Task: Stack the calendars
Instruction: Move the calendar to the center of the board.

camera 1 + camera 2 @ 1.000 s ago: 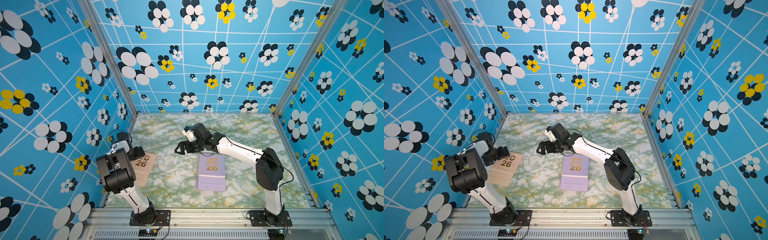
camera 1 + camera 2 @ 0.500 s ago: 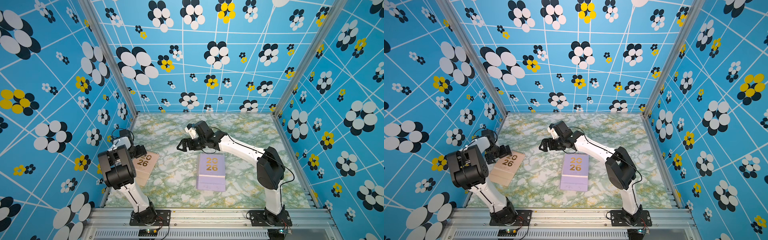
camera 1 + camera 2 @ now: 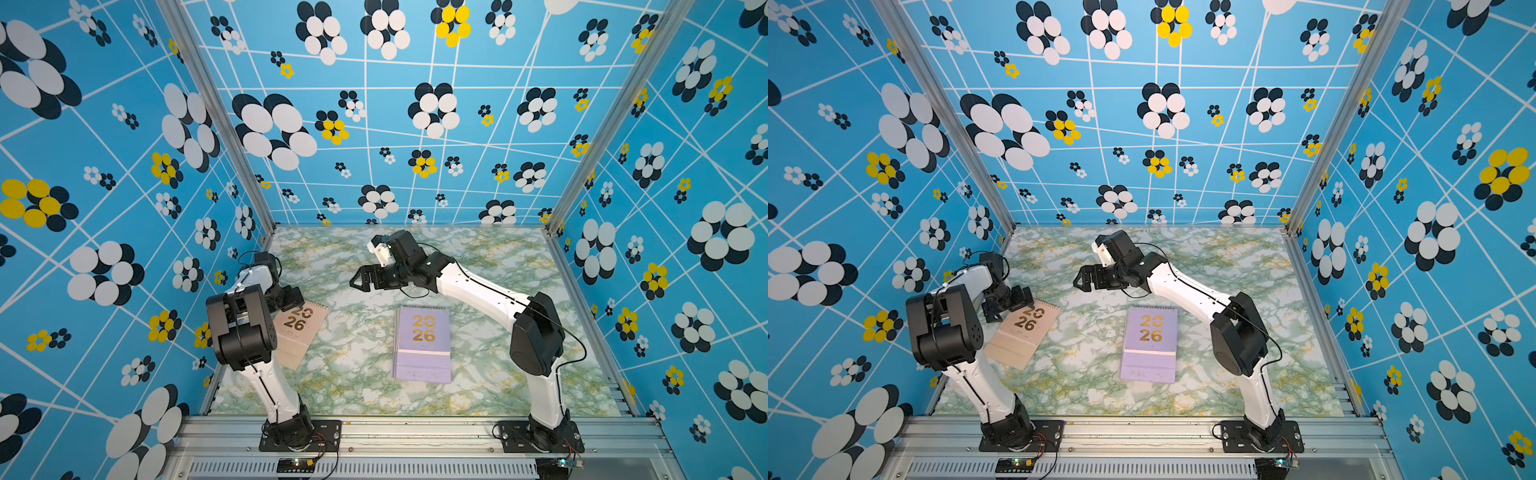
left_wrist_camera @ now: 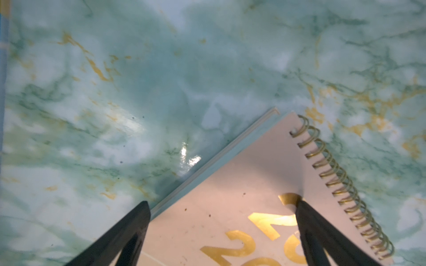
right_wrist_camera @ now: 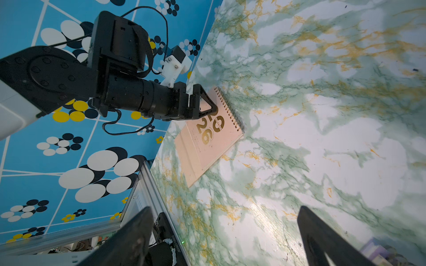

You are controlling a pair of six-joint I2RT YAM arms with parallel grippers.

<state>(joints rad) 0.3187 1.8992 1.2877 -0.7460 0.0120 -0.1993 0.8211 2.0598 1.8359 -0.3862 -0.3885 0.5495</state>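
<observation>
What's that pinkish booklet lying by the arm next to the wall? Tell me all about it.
The peach-pink calendar is a thin card-covered rectangle with gold "20 26" and a gold wire spiral along one short edge. It lies flat and askew on the marbled table, closed. The left claw stands open above its spiral-end corner; contact is unclear.

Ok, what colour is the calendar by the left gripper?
The calendar is peach-pink, clearest in the left wrist view.

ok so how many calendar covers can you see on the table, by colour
peach-pink calendar: 1
lavender calendar: 1
total: 2 covers showing; whether more lie under either cannot be told
</observation>
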